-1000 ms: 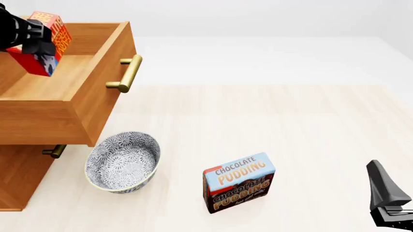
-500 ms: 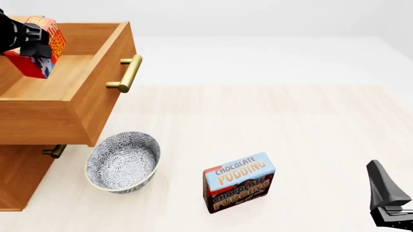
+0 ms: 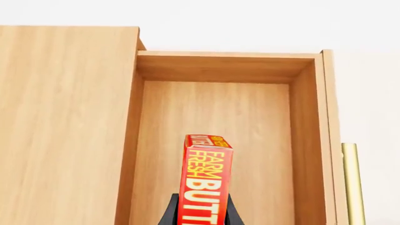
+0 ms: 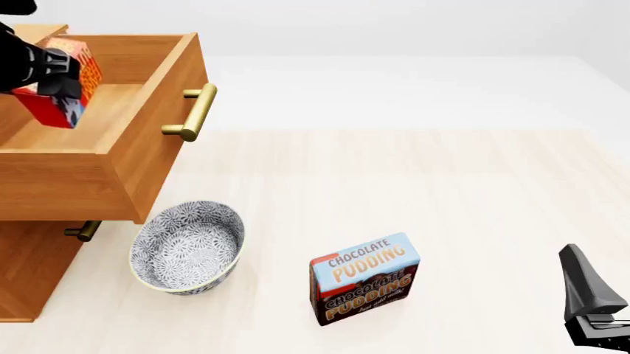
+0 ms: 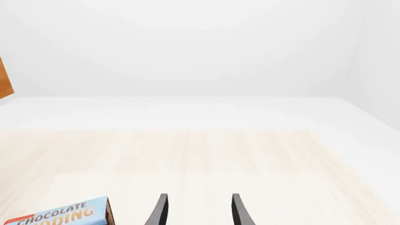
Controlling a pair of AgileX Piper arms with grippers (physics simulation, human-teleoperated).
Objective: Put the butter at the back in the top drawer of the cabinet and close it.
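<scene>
The red butter (image 4: 71, 80) box hangs over the pulled-out top drawer (image 4: 118, 158) of the wooden cabinet (image 4: 29, 265), tilted, with my left gripper (image 4: 57, 68) shut on it. From the left wrist camera the butter (image 3: 205, 183) stands narrow-side up between the black fingers (image 3: 168, 216), above the bare drawer floor (image 3: 250, 140). The drawer's brass handle (image 4: 194, 112) faces right. My right gripper (image 5: 196, 211) is open and holds nothing, low at the near right (image 4: 591, 310).
A patterned grey bowl (image 4: 187, 248) sits on the table just below the open drawer's front. The Chocolate Pudding box (image 4: 364, 279) stands upright near the front middle. A lower drawer handle (image 4: 82, 231) peeks out under the top drawer.
My left gripper has shifted the butter slightly left and back over the drawer, then a little lower. The right arm has not moved.
</scene>
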